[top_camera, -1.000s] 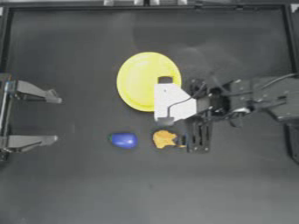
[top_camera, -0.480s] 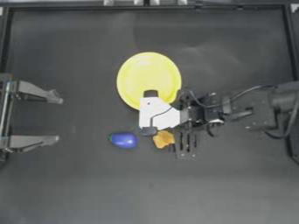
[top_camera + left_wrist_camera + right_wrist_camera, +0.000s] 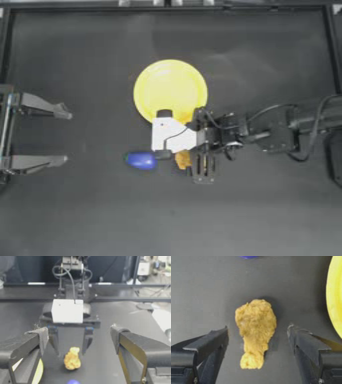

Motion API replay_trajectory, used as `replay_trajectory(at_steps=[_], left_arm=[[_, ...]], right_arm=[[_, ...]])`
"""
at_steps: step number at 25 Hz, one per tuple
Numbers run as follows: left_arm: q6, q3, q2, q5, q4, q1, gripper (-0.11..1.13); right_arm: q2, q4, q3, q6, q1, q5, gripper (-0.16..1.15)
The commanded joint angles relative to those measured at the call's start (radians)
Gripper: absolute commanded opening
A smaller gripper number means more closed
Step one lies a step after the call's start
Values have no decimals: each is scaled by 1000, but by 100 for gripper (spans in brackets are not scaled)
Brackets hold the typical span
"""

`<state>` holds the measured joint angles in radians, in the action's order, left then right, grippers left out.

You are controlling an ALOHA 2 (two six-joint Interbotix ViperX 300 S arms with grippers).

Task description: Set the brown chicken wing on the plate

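Chicken wing (image 3: 256,331) lies flat on the dark worktop (image 3: 80,210), just below the lower rim of the yellow plate (image 3: 170,90) and close beside a small blue object (image 3: 141,160), which sits on its far side from the right arm. The right end effector (image 3: 184,160) reaches in from the right side and sits over the wing with its jaws spread; in the right wrist view the two dark fingers (image 3: 204,348) stand on either side of the wing's narrow end, each with a clear gap to it, so nothing is pinched. The wing's wider end points away from the jaws, toward the blue object, and the plate's edge shows just beside one jaw. The left end effector (image 3: 63,135) is parked at the left edge of the worktop, well apart from everything, its jaws spread wide and holding nothing.
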<state>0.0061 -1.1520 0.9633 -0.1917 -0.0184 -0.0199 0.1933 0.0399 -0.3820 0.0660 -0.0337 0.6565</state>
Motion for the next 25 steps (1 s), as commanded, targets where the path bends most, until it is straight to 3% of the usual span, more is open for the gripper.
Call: replay_trajectory(at_steps=[1, 13, 15, 21, 25], left_arm=[[0, 25, -18, -5, -2, -2, 103], [0, 25, -18, 2, -2, -2, 103], [-2, 25, -18, 3, -2, -2, 103], [-2, 25, -18, 6, 0, -2, 103], [-2, 25, -18, 6, -2, -2, 103]], right_arm=[[5, 0, 32, 2, 0, -11, 99], [43, 8, 32, -2, 0, -38, 95], [43, 12, 34, 0, 2, -38, 87], [23, 12, 31, -2, 2, -34, 44], [-23, 8, 25, -9, 0, -31, 43]])
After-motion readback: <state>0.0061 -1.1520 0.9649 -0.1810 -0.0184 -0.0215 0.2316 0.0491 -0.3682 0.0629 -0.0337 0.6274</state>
